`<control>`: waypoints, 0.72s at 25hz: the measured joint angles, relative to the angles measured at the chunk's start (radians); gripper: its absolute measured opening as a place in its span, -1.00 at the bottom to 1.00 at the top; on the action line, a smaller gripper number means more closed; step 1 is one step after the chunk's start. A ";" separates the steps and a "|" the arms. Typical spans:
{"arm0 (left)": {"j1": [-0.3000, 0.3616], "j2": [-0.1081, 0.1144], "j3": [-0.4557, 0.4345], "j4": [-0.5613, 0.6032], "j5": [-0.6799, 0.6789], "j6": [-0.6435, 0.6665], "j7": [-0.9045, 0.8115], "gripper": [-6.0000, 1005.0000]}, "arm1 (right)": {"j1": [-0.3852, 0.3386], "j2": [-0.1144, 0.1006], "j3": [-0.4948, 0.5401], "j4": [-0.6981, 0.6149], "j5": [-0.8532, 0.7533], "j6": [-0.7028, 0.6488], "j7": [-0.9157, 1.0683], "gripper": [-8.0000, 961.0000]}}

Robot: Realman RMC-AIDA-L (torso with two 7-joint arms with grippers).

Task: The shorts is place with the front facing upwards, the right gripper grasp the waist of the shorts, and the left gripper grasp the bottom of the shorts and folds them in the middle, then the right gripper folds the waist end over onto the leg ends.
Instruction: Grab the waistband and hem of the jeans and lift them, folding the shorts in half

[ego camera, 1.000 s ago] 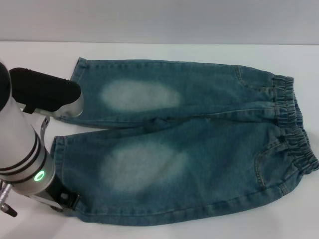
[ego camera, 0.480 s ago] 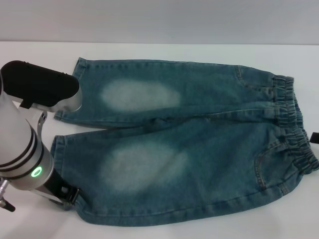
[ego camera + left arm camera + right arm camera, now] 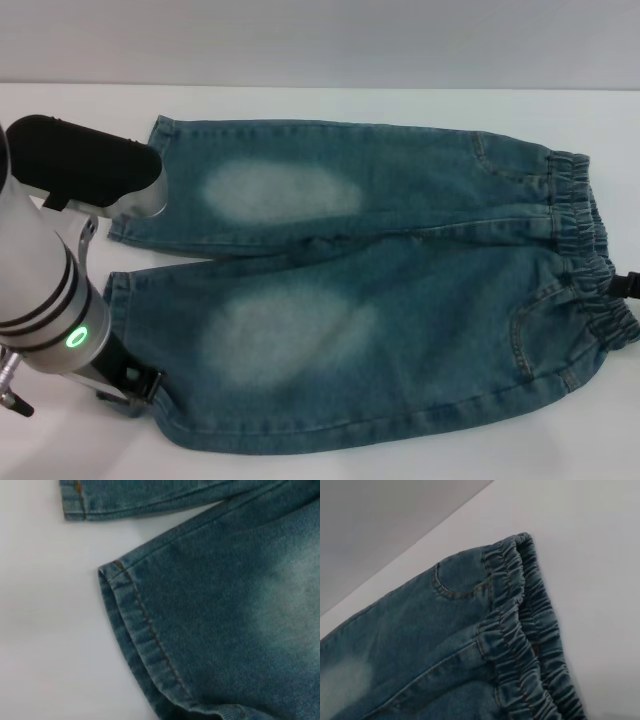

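The blue denim shorts (image 3: 400,290) lie flat on the white table, front up, with a pale oval patch on each leg. The puckered waist (image 3: 585,255) points right and also fills the right wrist view (image 3: 520,630). The leg hems point left, and the near hem (image 3: 142,640) shows in the left wrist view. My left gripper (image 3: 135,385) hangs at the near leg's hem corner, under the white arm with the green ring light. A black tip of my right gripper (image 3: 630,284) pokes in at the right edge, beside the waistband.
The white table (image 3: 330,100) extends beyond the shorts on all sides, and a grey wall rises behind it. My left arm's black elbow (image 3: 85,165) covers part of the far leg's hem.
The right gripper's tip has come into view at the right edge and moved closer to the waistband. The left arm has shifted slightly by the near hem. The shorts have not moved.
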 joint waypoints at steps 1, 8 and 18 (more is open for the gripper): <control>-0.002 0.000 -0.001 0.000 0.000 0.000 0.000 -0.94 | 0.004 0.000 0.001 -0.008 0.000 -0.002 -0.003 0.52; -0.010 -0.001 -0.010 0.002 -0.001 0.000 0.000 -0.94 | 0.038 -0.003 0.000 -0.054 0.001 -0.015 -0.018 0.46; -0.018 -0.001 -0.023 0.009 -0.001 0.005 0.008 -0.94 | 0.052 -0.002 0.000 -0.065 0.001 -0.015 -0.021 0.37</control>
